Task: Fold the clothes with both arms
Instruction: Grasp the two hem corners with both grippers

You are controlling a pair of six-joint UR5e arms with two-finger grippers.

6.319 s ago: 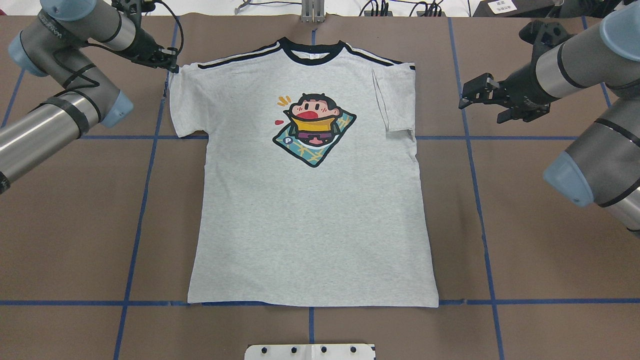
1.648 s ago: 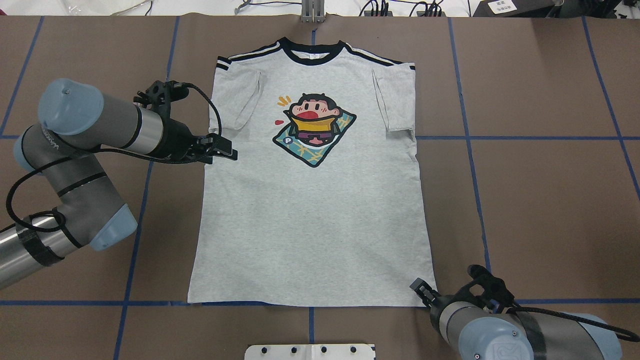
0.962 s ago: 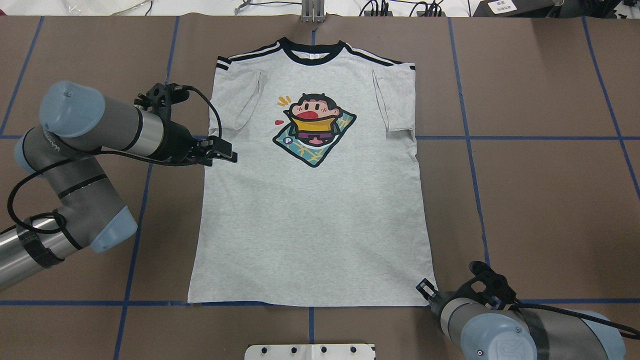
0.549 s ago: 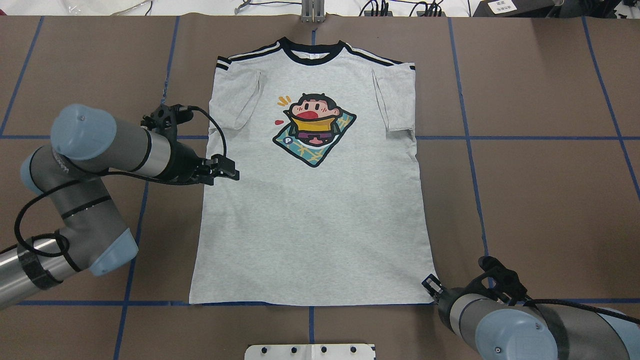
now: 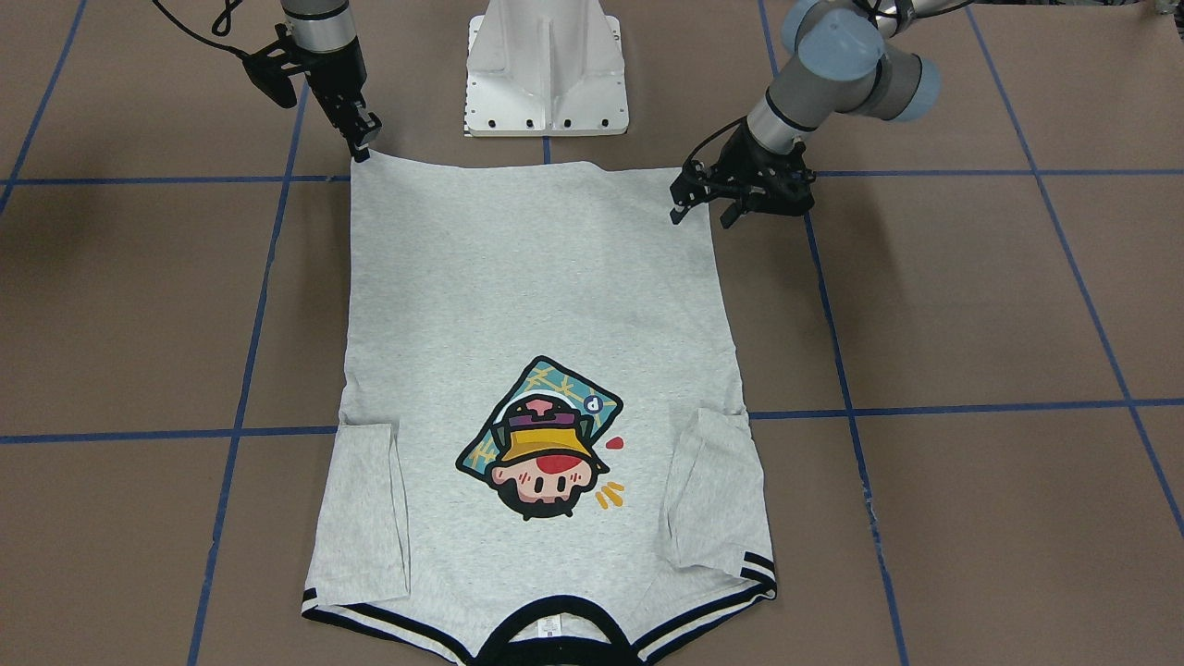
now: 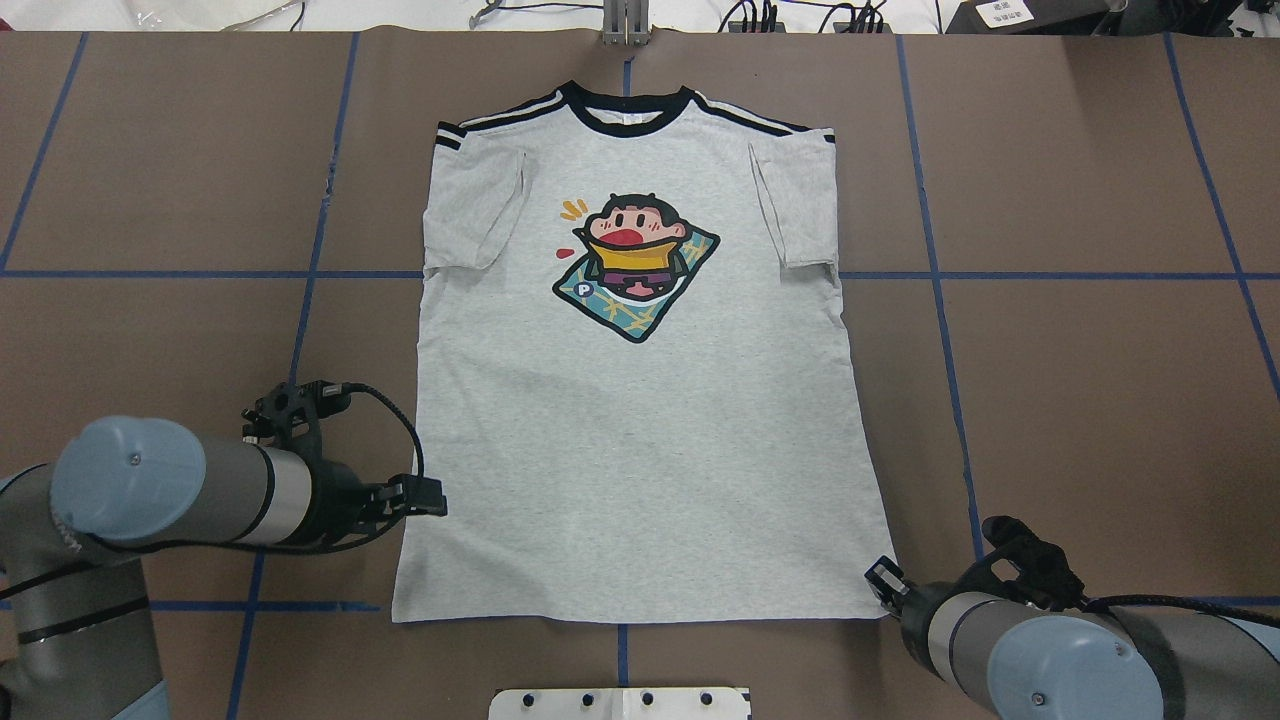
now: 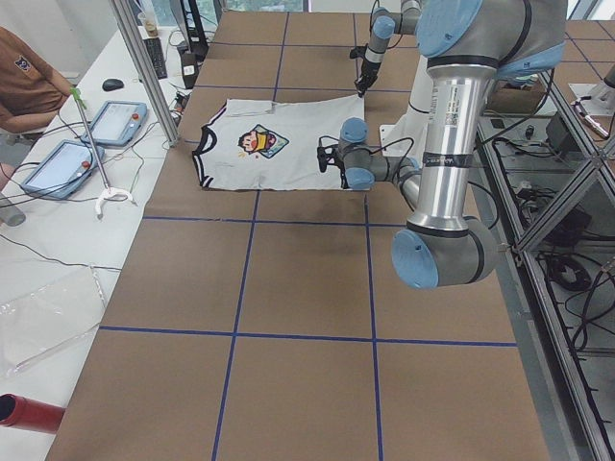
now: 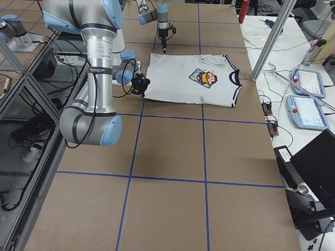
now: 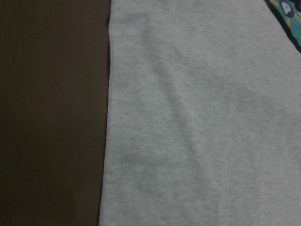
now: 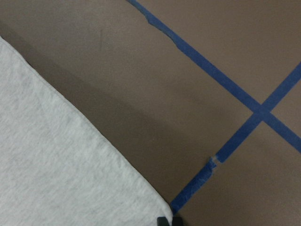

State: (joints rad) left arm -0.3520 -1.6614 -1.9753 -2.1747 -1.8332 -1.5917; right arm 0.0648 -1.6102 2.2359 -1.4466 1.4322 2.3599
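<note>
Now, your grey T-shirt (image 6: 640, 450) lies flat, print up, in the middle of the brown tabletop (image 6: 1100, 400), its 2 sleeves folded in onto the chest. Your left pincer (image 5: 701, 217) hangs open at the shirt's left side edge, near the hem. Your right pincer (image 5: 363, 153) sits at the right hem corner; you cannot tell whether it grips.

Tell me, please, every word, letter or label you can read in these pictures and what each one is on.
"P": white letter in a small round badge at the corner of the cartoon print on the T-shirt.
Neck label inside the black collar: too small to read.
White paper label on a dark object beyond the table's far edge: too blurred to read.
Nothing else is legible.
</note>
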